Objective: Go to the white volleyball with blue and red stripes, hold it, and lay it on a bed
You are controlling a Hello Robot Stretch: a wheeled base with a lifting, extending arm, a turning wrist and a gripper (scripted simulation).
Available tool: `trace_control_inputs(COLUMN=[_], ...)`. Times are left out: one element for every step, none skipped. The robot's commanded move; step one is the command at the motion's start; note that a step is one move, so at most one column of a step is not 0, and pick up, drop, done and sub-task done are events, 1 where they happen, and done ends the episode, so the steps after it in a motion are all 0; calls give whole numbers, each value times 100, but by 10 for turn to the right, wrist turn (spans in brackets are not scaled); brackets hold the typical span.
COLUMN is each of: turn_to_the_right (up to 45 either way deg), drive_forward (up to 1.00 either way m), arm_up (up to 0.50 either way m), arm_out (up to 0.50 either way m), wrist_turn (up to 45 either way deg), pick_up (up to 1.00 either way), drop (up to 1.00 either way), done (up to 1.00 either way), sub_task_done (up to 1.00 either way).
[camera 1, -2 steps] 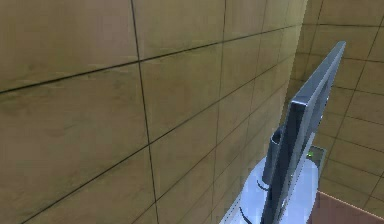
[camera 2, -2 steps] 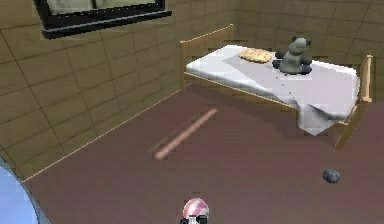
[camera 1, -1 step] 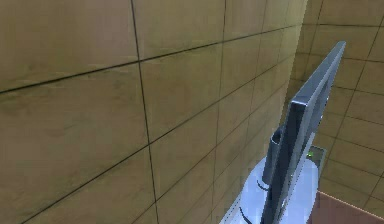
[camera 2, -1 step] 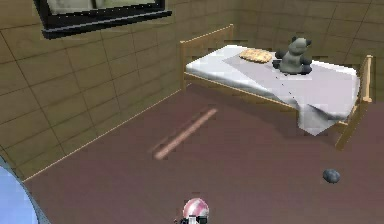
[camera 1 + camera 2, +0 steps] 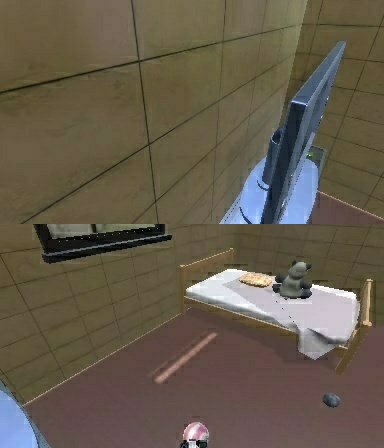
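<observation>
A small round ball (image 5: pixel 195 436), white with red and dark markings, sits at the bottom edge of the arm side view, just right of the middle, over the dark brown floor. Farther out stands a bed (image 5: pixel 268 299) with a light wooden frame and a grey sheet that hangs over its near right corner. A dark grey teddy bear (image 5: pixel 294 279) and a flat yellow cushion-like thing (image 5: pixel 255 280) lie on the bed near its head.
A long pinkish bat (image 5: pixel 186 358) lies on the floor between ball and bed, and a small dark lump (image 5: pixel 331 400) lies to the right. A dark-framed window (image 5: pixel 100 238) is set in the tan tiled wall. Ahead, a tiled wall (image 5: pixel 120 110) stands close, with a thin screen (image 5: pixel 300 120) edge-on on a white top (image 5: pixel 290 205).
</observation>
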Motion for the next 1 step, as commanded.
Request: trace_control_inputs(turn_to_the_right=[0], drive_forward=[0], arm_up=[0], arm_out=[0], wrist_turn=[450], pick_up=[0], drop=[0], done=[0], sub_task_done=[0])
